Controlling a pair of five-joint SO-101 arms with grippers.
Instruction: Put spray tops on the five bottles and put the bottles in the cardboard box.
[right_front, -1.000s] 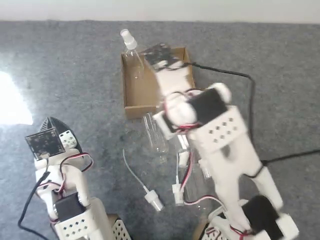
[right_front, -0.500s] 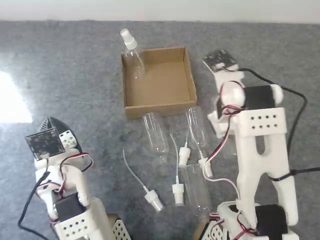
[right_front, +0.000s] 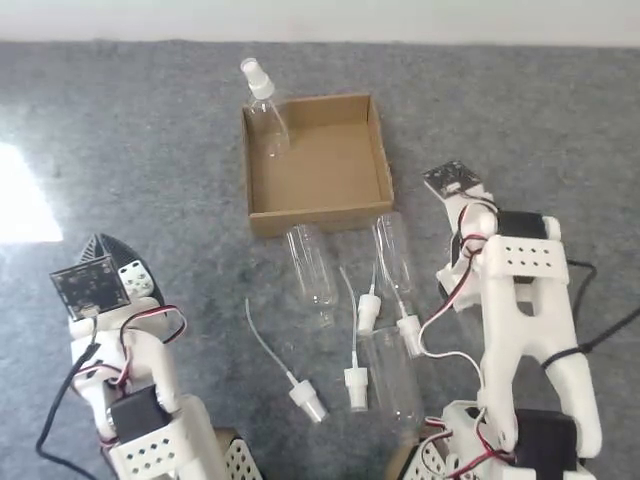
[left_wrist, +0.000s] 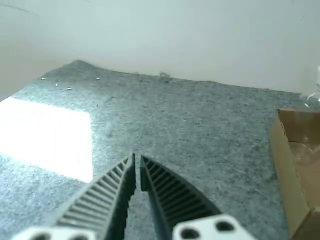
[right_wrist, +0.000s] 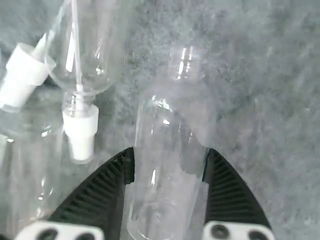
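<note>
The right gripper (right_wrist: 167, 162) is held low over a clear plastic bottle with an open neck (right_wrist: 170, 125), which is laid flat on the grey felt table cover (right_front: 150, 140). Its jaws are held apart, one on each side of the bottle's body and just beside its walls; nothing is clenched. Just beside this bottle, a white spray top with a thin dip tube (right_wrist: 80, 132) is seen lying at the neck end of a second clear bottle (right_wrist: 82, 45).

The left gripper (left_wrist: 138, 165) is pressed shut on nothing and is held above bare felt, well apart from the bottles.

The shallow square brown cardboard box (right_front: 330, 170) is placed at the far middle of the table. One clear bottle fitted with a white spray top (right_front: 266, 115) is stood in the box's far corner on the left arm's side, leaned against the wall. On the near side of the box, four uncapped clear bottles (right_front: 310, 262) are laid on the felt, and four loose spray tops (right_front: 305, 400) are scattered among them.
</note>
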